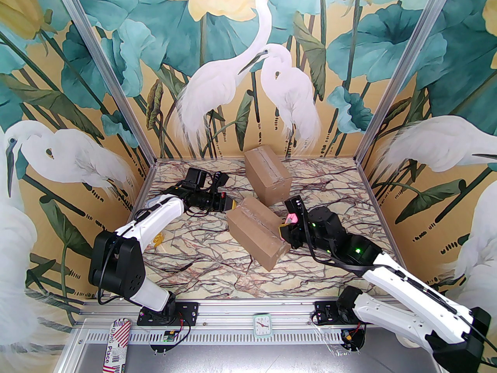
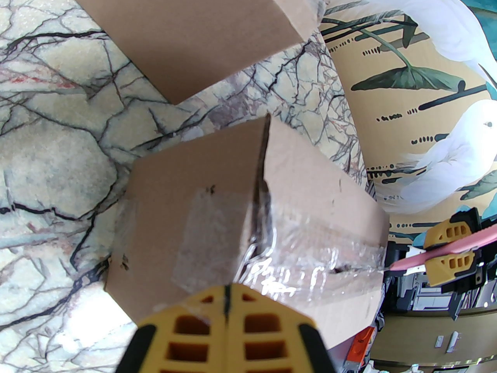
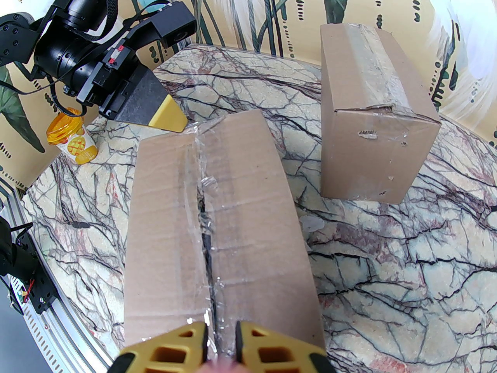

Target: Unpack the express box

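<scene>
Two taped cardboard boxes stand on the marble table. The near box lies at the centre, and the clear tape along its top seam is torn and partly split. My left gripper is shut and empty, its yellow tips touching that box's left end. My right gripper is at the box's right end, shut on a pink cutter whose tip meets the seam. The far box stands sealed behind.
An orange-lidded cup sits at the table's left side beside my left arm. Painted walls close in the table on three sides. A small clock and a striped strip lie on the front rail.
</scene>
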Action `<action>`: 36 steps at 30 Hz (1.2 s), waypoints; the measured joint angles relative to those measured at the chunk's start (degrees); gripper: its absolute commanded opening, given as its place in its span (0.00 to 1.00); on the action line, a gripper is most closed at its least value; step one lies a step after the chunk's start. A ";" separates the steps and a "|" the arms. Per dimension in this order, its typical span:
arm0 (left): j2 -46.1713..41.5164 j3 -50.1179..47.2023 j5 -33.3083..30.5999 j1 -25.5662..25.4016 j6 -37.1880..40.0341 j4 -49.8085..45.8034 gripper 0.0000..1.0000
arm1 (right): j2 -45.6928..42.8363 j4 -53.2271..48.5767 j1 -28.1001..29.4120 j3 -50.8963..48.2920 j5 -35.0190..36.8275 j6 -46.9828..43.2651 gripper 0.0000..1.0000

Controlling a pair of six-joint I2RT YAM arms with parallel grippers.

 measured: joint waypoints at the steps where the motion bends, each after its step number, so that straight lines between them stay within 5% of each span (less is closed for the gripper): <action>1: 0.00 0.00 -0.04 0.00 -0.02 0.00 0.00 | -0.04 0.00 0.00 -0.02 0.00 0.04 0.00; 6: -0.15 0.00 -0.59 0.00 -0.22 0.07 0.00 | -1.42 -0.66 -0.11 -0.35 0.50 0.48 0.00; 13: 2.40 -3.69 -11.17 1.62 -0.24 -3.67 0.00 | -6.40 -6.91 -0.66 -0.83 1.66 0.66 0.00; 20: 1.70 -4.09 -12.55 1.60 -0.46 -4.57 0.00 | -5.99 -6.10 -0.74 -0.81 2.58 0.79 0.00; 29: -9.94 -3.87 -12.66 1.60 0.17 -4.22 0.42 | 7.78 -0.26 -0.85 5.25 -1.68 -4.15 0.00; 36: -17.99 -2.36 -11.91 1.53 2.64 -3.85 0.65 | 20.31 2.82 -1.25 13.38 -6.80 -10.27 0.00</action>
